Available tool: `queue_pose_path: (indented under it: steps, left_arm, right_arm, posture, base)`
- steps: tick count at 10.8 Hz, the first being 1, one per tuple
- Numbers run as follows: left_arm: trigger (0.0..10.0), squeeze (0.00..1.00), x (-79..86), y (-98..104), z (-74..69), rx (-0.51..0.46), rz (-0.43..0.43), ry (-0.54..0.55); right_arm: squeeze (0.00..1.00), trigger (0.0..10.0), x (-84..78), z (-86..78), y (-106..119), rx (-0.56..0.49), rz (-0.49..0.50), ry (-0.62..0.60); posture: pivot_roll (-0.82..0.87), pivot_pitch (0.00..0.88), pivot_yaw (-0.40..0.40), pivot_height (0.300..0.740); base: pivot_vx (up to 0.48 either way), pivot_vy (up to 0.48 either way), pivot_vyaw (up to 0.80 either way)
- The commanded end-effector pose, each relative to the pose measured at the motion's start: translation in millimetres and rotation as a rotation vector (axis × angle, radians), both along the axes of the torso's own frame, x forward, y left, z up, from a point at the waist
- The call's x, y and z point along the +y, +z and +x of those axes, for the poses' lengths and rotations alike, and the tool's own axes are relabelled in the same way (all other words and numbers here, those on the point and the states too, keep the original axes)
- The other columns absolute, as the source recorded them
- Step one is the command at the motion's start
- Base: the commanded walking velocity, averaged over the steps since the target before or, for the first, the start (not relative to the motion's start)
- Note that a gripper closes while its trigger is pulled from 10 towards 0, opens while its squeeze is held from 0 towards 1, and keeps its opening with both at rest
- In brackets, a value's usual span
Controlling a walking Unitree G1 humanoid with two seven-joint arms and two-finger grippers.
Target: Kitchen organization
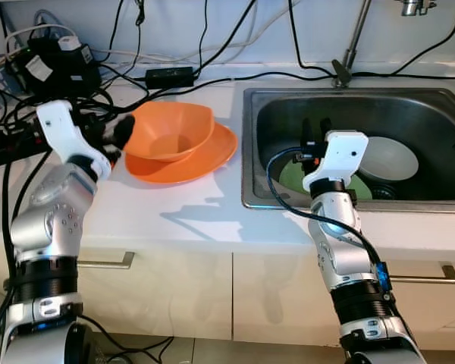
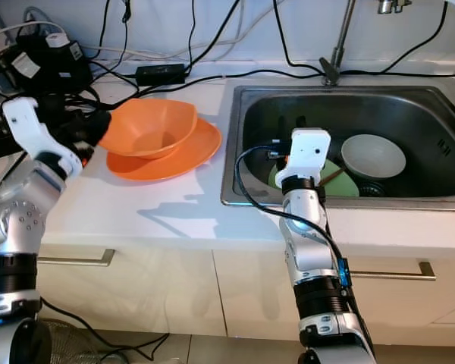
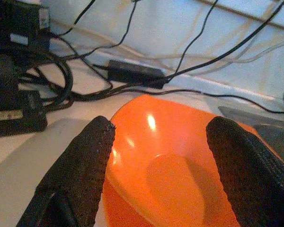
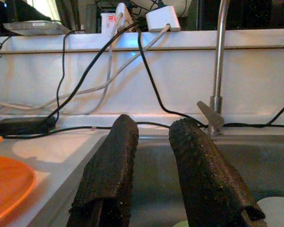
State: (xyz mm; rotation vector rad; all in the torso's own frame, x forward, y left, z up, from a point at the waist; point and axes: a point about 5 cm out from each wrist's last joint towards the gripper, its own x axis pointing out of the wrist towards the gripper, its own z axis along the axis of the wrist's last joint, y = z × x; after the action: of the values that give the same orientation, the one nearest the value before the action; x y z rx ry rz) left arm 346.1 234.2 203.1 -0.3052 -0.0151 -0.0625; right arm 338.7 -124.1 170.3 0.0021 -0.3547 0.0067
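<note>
Plastic, by the look of its glossy orange wall, the bowl point(image 1: 171, 130) should be light, stiff and a little slippery; it sits tilted on an orange plate point(image 1: 212, 155) on the table point(image 1: 174, 216), mouth up and leaning toward the left end effector point(image 3: 156, 156). That one stands spread wide, empty, its fingers just short of the near rim, the sensible place to pinch. The right end effector point(image 4: 154, 170) hovers over the sink point(image 1: 440, 98), parted, holding nothing.

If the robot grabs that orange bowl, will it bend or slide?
The glossy orange plastic-looking bowl probably stays stiff and feels light. Its shine suggests it may be slippery. It sits tilted on the flat orange plate, so a nudge from the open left pincer could rock it.
</note>
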Motion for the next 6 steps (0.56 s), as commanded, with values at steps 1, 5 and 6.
queue_pose_path:
  steps: [1, 5, 6]
  left_arm:
    - [10.0, 0.0, 2.3, 0.2, 2.5, 0.029, -0.005, 0.027]
    - [10.0, 0.0, 5.1, -12.2, 5.1, 0.102, -0.06, 0.105]
    - [10.0, 0.0, -1.5, -18.5, 5.9, 0.127, -0.087, 0.061]
  right_arm:
    - [0.0, 10.0, 1.1, -0.1, -2.4, 0.006, -0.003, 0.001]
    - [0.0, 10.0, -0.2, -0.8, -3.6, 0.013, -0.005, 0.0]
    - [0.0, 10.0, -0.3, -0.5, -3.5, 0.014, -0.005, 0.0]
  posture:
    - [0.06, 0.0, 0.083, 0.74]
    - [0.06, 0.0, 0.071, 0.74]
    - [0.07, 0.0, 0.069, 0.74]
  base:
    - [0.0, 0.0, 0.0]
    - [0.0, 0.0, 0.0]
    - [0.0, 0.0, 0.0]
